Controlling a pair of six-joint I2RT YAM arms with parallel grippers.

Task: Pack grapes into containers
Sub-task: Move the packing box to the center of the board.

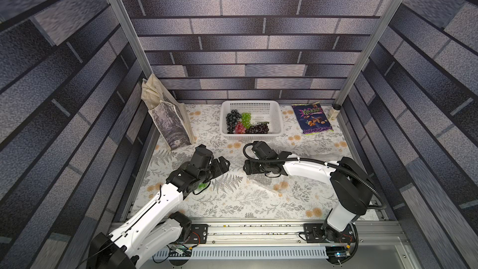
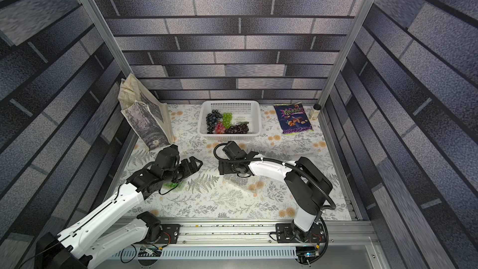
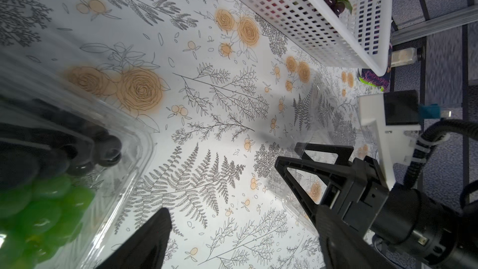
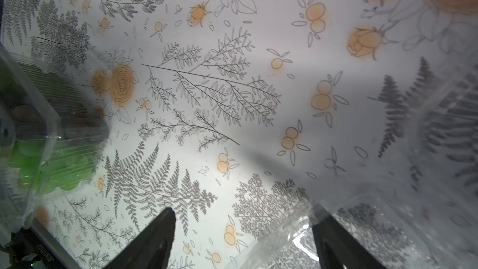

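Closest to the lens in both top views is the left arm (image 1: 155, 203), stretched over the flowered cloth (image 1: 240, 203) toward the white basket (image 1: 249, 102). Four bunches of grapes (image 1: 244, 123) lie in that basket: black, green, red and dark purple. On the robot's side of the basket the left gripper (image 1: 224, 164) hangs with jaws spread and nothing between them. Farther from the basket, under that arm's wrist, sits the filled container (image 1: 202, 187), with green showing inside. The right gripper (image 1: 247, 168) faces the left one, about as near the basket, above the empty container (image 1: 266, 185).

From the left wrist, green grapes (image 3: 41, 210) and a few dark berries (image 3: 108, 148) press against the filled container's clear wall. Its lid looks lowered, though I cannot tell whether it is snapped. Across the cloth, the right gripper's fingers stand apart over clear plastic, with the basket's perforated wall beyond.

From the right wrist, both fingers (image 4: 155, 241) are wide apart. A corner of the empty container lies between them, not pinched.

One box seems packed and the second is being readied. The next move, I judge, calls for the right gripper to steady or open that thin, slippery box. The left would then fetch a bunch from the basket, gripping it gently.
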